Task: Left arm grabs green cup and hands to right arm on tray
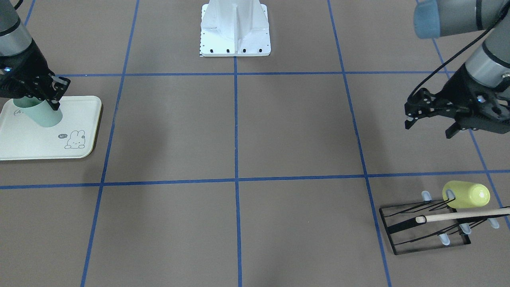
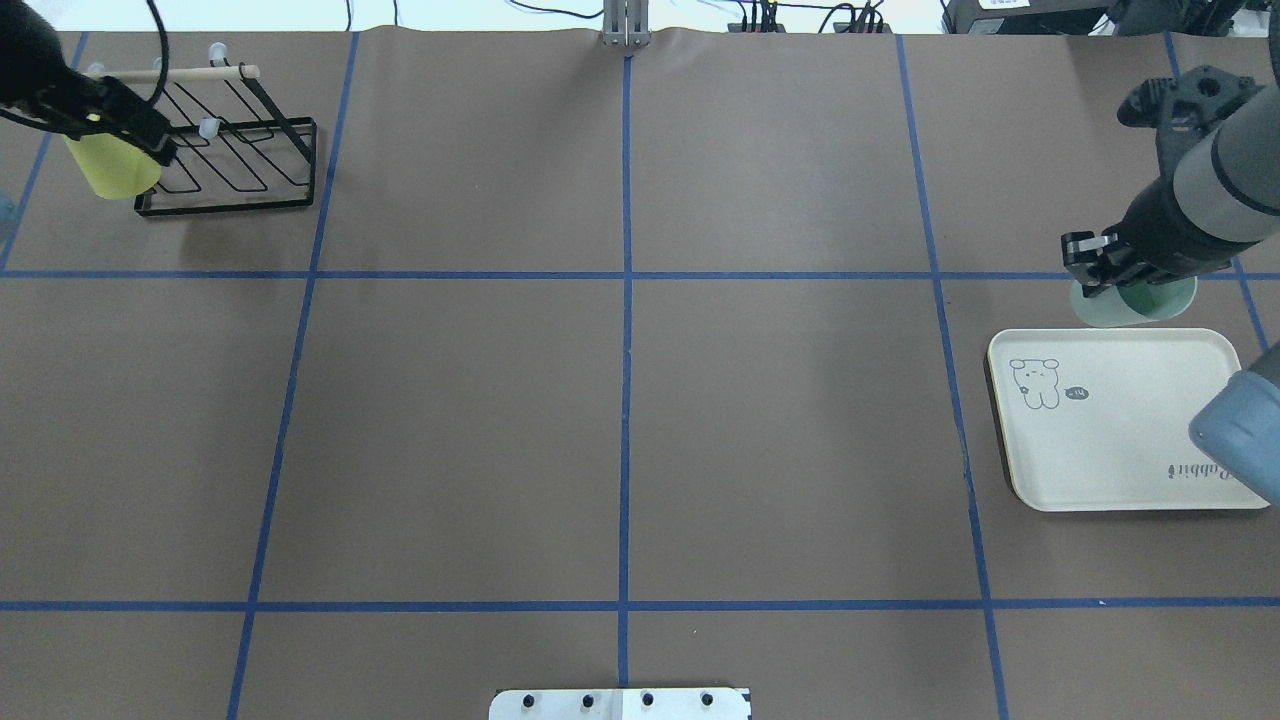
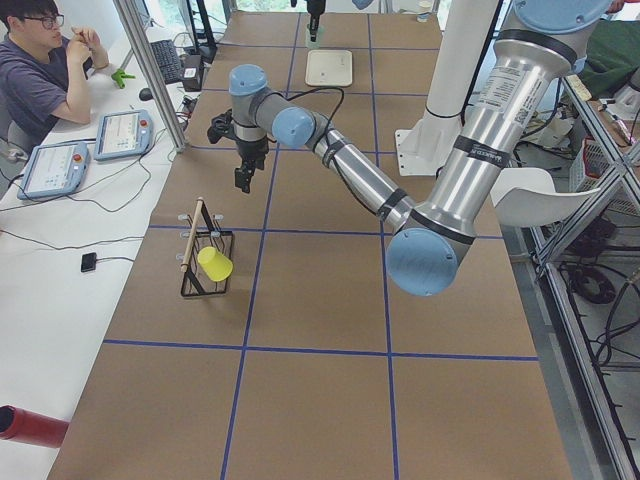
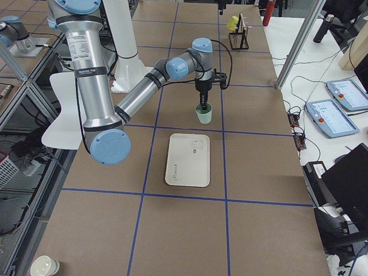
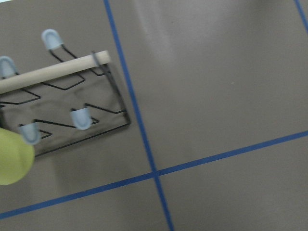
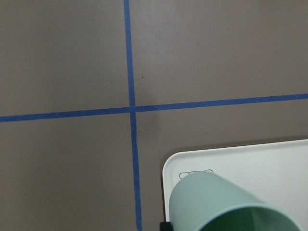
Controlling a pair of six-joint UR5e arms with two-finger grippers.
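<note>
My right gripper (image 1: 48,101) is shut on the rim of the pale mint-green cup (image 1: 42,113) and holds it tilted high above the far end of the cream-white tray (image 1: 24,139). The cup also shows in the overhead view (image 2: 1135,305), in the exterior right view (image 4: 203,115) and in the right wrist view (image 6: 226,202), over the tray's rim (image 6: 269,159). My left gripper (image 1: 430,126) is open and empty. It hovers above the table on the other side, near the black rack.
A black wire rack (image 1: 426,229) with a wooden rod stands near my left gripper, and a brighter yellow-green cup (image 1: 468,194) lies on it. The robot's white base (image 1: 235,28) is at the middle back. An operator sits beside the table in the exterior left view.
</note>
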